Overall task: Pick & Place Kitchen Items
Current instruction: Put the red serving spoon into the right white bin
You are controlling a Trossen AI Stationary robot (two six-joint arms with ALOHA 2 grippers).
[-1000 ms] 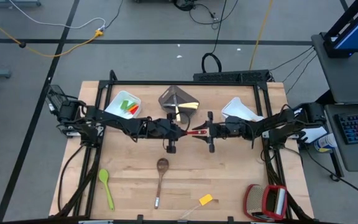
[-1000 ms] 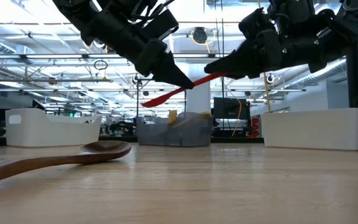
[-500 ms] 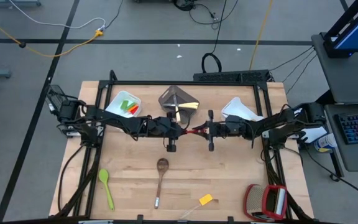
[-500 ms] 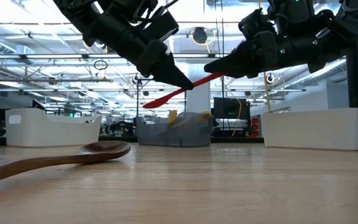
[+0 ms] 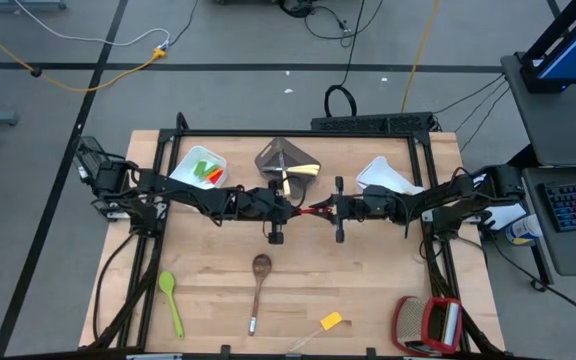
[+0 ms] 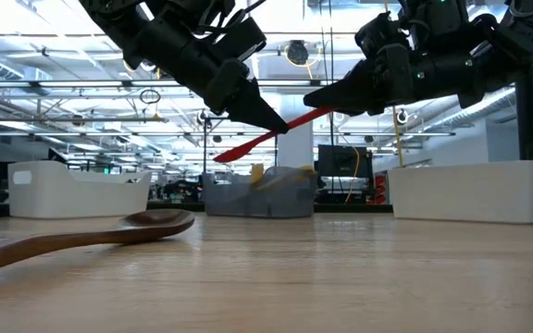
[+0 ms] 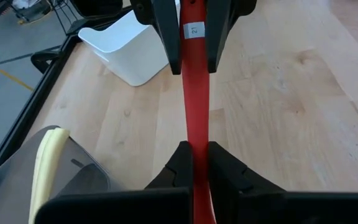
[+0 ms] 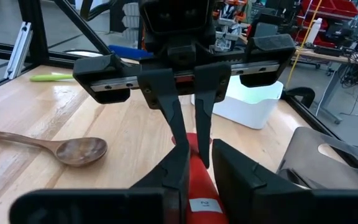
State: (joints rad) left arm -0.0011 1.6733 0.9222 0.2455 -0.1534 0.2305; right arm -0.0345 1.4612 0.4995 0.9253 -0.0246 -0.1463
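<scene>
High view shows the two dark arms meeting over the middle of the light wooden table. Between them hangs a long, thin red plastic spatula, up in the air and not touching the table. The left gripper is squeezed tight on one end of the red spatula. The right gripper has its fingers pressed on the other end, so both grippers hold the same spatula at once.

From the left wrist, the red spatula runs straight out between the left fingers to the right gripper's fingers, where a small white sticker sits on the handle.

From table height, the red spatula is tilted, with its wide end lower.

Below the arms, a brown wooden spoon lies flat on the table. A green plastic spoon lies near the left front edge. A small yellow piece lies near the front edge, well apart from the spoon. A white plastic bin at the back left has green and orange things inside
</scene>
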